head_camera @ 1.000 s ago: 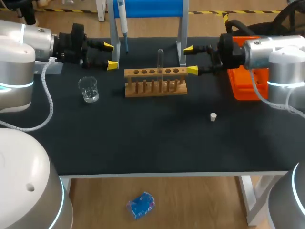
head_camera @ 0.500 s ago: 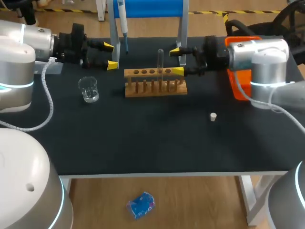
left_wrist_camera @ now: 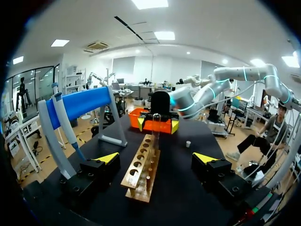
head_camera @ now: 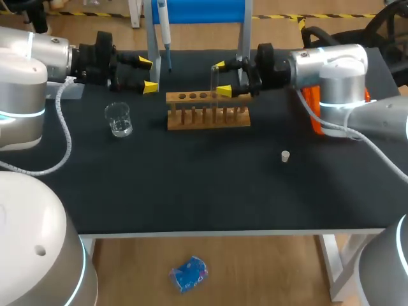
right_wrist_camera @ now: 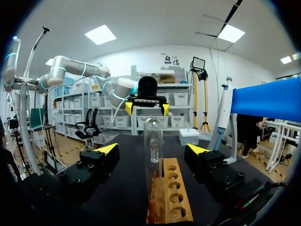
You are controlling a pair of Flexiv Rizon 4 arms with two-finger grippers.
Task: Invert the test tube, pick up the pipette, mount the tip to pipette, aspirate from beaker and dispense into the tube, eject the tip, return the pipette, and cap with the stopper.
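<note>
A clear test tube (head_camera: 215,78) stands upright in the wooden rack (head_camera: 208,108). My right gripper (head_camera: 221,78) is level with the tube's upper half, one yellow tip on each side; in the right wrist view the tube (right_wrist_camera: 153,150) sits midway between the wide-apart fingers, touching neither. My left gripper (head_camera: 146,74) hangs open beyond the rack's left end, pointing along the rack (left_wrist_camera: 141,167). The pipette (head_camera: 164,29) hangs on the blue stand (head_camera: 197,11) behind. A glass beaker (head_camera: 118,119) stands left of the rack. The small white stopper (head_camera: 285,155) lies on the mat to the front right.
An orange tip box (head_camera: 313,118) sits behind my right arm, mostly hidden by it. The stand's white legs (head_camera: 153,51) rise close behind the rack and beside my left gripper. Open black mat (head_camera: 204,185) stretches in front of the rack.
My right arm has slid left along the rack until its fingers straddle the test tube, and the fingers have narrowed slightly. The left arm has kept still.
</note>
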